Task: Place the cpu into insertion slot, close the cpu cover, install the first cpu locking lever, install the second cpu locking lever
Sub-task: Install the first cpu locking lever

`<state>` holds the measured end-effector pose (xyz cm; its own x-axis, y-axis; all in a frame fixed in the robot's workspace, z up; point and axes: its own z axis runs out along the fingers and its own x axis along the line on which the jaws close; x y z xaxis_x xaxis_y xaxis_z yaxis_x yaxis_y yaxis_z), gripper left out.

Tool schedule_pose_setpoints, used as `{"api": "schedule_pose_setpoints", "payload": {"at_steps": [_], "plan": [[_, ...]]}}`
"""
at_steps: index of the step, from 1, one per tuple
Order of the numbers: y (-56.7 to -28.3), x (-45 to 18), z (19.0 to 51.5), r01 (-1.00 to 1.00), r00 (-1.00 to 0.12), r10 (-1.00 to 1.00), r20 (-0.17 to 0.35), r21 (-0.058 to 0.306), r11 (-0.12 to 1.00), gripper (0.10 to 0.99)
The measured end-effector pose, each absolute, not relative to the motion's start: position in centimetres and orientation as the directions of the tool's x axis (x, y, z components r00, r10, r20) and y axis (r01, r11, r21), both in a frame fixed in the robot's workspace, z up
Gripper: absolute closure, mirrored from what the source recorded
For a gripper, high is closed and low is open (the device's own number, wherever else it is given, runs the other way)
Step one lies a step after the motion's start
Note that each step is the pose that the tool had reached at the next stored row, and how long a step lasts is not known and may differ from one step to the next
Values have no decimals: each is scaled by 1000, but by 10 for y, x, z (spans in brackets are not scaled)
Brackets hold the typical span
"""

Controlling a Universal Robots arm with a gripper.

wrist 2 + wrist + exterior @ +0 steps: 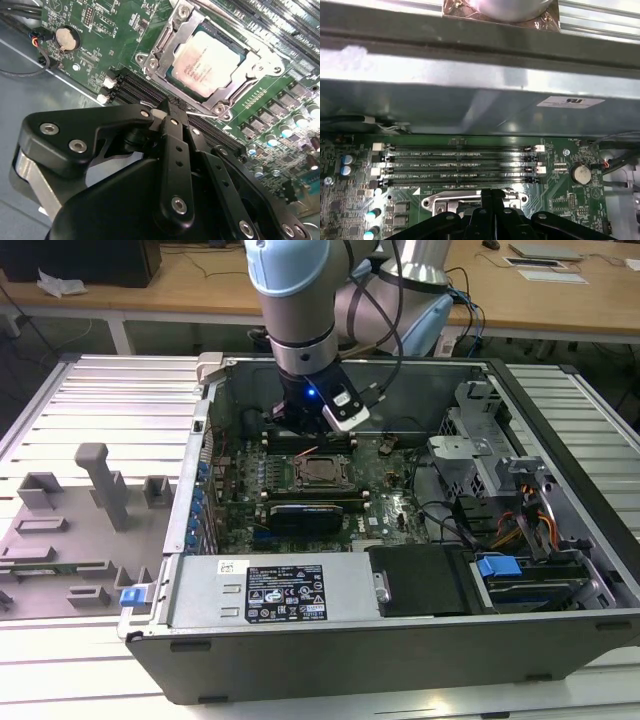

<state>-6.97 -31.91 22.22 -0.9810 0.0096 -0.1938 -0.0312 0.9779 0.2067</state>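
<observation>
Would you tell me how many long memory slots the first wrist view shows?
4 memory slots, parallel rows between the case wall and the gripper; more may hide behind it.

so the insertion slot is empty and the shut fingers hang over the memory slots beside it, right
No, it is not empty: the second wrist view shows the cpu seated in the insertion slot. The shut fingers do hang over the memory slots beside it.
</observation>
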Motion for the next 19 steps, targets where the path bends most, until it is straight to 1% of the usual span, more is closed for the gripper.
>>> {"api": "schedule_pose_setpoints", "payload": {"at_steps": [6, 11, 19], "plan": [[-311, -70, 220, -13, -981, 26, -194, 199, 980, 980], [-309, -70, 217, 6, -980, 42, -194, 183, 983, 980], [-301, -70, 214, 22, -979, 55, -195, 166, 986, 980]]}}
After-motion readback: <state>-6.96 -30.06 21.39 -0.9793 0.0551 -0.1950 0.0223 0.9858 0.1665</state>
